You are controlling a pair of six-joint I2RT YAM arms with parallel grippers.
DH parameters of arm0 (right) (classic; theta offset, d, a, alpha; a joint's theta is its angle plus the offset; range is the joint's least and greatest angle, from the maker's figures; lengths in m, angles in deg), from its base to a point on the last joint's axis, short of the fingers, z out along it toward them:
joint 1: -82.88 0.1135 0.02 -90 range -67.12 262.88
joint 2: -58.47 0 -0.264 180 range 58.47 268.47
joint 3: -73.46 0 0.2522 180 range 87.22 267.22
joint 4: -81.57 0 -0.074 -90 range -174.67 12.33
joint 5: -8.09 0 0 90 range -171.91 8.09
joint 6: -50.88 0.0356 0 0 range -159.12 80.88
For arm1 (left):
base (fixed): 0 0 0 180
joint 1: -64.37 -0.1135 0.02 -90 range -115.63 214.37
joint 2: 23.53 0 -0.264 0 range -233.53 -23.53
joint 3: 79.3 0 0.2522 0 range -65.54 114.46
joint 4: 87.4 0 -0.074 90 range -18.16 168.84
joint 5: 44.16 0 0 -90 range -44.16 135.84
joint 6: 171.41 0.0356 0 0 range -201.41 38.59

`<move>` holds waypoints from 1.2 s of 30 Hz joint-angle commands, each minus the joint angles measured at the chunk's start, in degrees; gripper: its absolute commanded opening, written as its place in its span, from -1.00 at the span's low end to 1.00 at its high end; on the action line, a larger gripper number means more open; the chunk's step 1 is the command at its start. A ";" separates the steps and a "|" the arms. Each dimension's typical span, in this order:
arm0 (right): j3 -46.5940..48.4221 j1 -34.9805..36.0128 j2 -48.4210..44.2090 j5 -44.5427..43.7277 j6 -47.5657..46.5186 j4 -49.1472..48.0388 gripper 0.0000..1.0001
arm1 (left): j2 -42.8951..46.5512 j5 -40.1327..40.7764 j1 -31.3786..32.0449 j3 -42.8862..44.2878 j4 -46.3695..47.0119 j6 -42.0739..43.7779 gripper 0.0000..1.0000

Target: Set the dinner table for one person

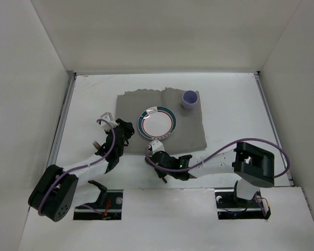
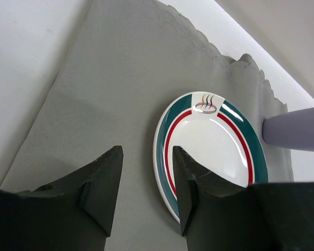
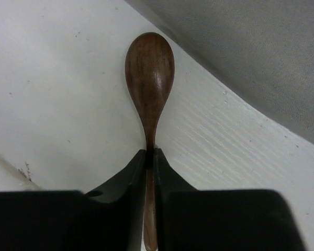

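While the right gripper (image 3: 150, 155) was clamped on the handle of a wooden spoon (image 3: 149, 73), the spoon's bowl pointed out over the dinner table (image 3: 52, 78), near the grey placemat's (image 1: 193, 133) near edge. Could not tell if the spoon touched the table. The left gripper (image 2: 146, 157) had its jaws apart, holding nothing, above the placemat's left part, just beside the plate (image 1: 156, 123). The plate sat mid-placemat, white with green and red rim bands. A lavender cup (image 1: 190, 99) stood at the placemat's far right corner. The dinner table spanned the white-walled bay, with the placemat lying around its middle.
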 commanded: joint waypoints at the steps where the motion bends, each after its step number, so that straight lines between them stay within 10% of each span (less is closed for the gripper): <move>1: 0.05 0.48 0.76 -0.89 1.27 -0.48 -0.80 | 1.02 1.33 0.03 0.65 1.73 0.27 -0.19; 7: -0.21 0.05 -10.11 -2.39 2.85 0.48 -0.86 | 1.11 1.16 0.03 0.47 1.73 -0.08 -0.19; 14: -1.97 -16.27 -21.56 -1.43 2.33 1.01 -0.84 | -0.30 0.90 0.55 0.83 1.73 -0.34 -0.18; 24: 4.62 -37.47 -9.18 2.88 0.04 2.07 -0.83 | -1.17 0.98 0.47 1.26 1.73 -0.17 -0.18; 32: 7.52 -39.68 -1.62 3.67 -0.40 3.04 -0.78 | -3.55 1.07 0.65 1.97 2.17 -0.17 -0.18; 36: 7.70 -39.51 -0.73 3.85 -1.19 2.25 -0.43 | -4.25 1.24 1.17 2.06 2.17 0.01 -0.18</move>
